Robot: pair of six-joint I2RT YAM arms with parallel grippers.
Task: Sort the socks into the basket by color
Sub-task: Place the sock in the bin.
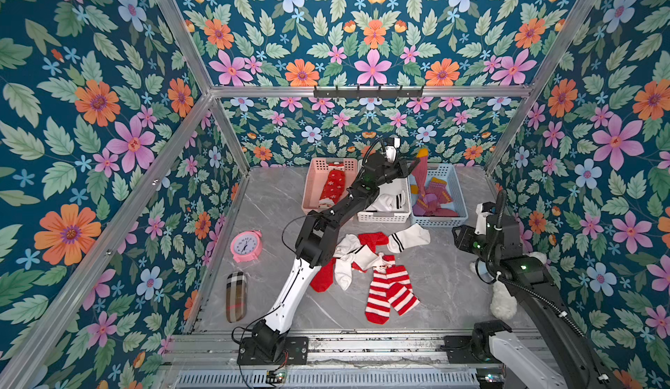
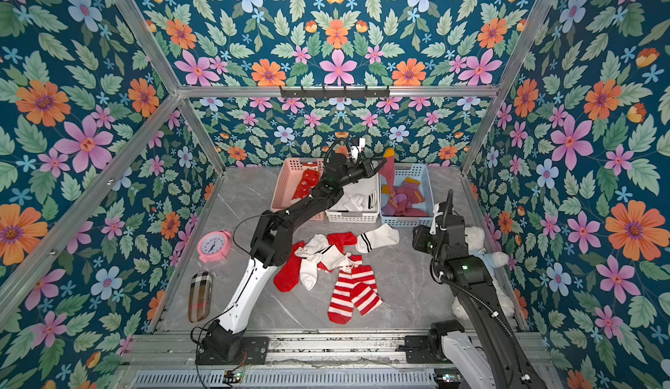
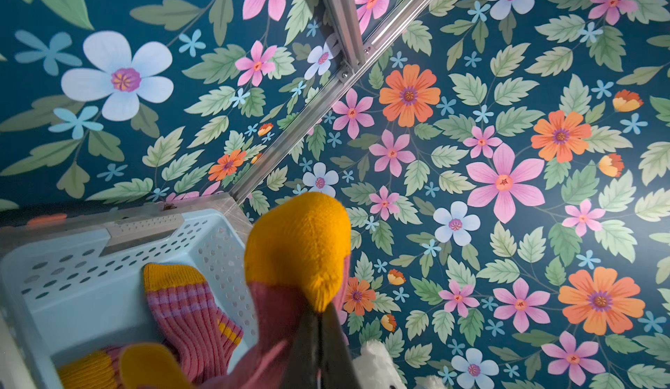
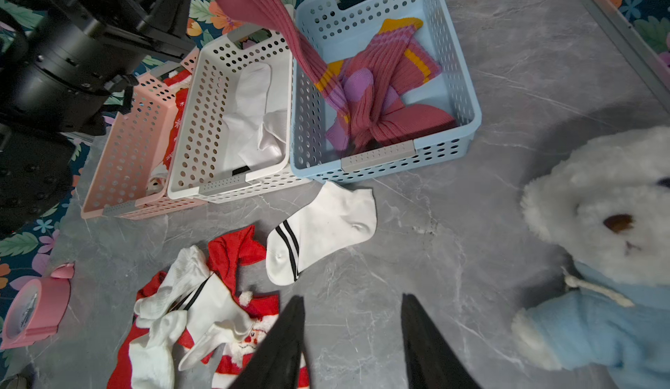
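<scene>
Left gripper (image 3: 321, 320) is stretched out over the far row of baskets. Its fingers (image 3: 306, 351) are pressed together on a maroon sock (image 1: 420, 173). The mustard toe stands up above the grip. In the right wrist view we see the ribbed leg hang down past the rim into the blue basket (image 1: 458, 191), with its lower end among the maroon socks (image 4: 384, 89) heaped there.

Right gripper (image 4: 353, 298) hovers over a bare patch of the grey marble table (image 1: 446, 289). Its fingers are apart with nothing between them. A white sock with black bands (image 4: 319, 231) lies alone near it, just in front of the baskets.

The three baskets stand side by side:
- The pink basket (image 1: 308, 191) holds a red patterned sock (image 1: 335, 186).
- The white basket (image 1: 384, 218) in the middle holds white socks (image 4: 253, 108).
- The blue one is on the right.

Loose at mid-table:
- A tangle of white socks (image 1: 346, 264) lies on red ones.
- A plain red sock (image 1: 322, 278) is partly under the left arm.
- Two red-and-white striped socks (image 1: 389, 293) overlap on the near side.

We note a pink alarm clock (image 1: 245, 246) and a plaid case (image 1: 236, 296) along the left edge. A white plush bear (image 4: 598, 224) in a pale blue top sits by the right arm.
</scene>
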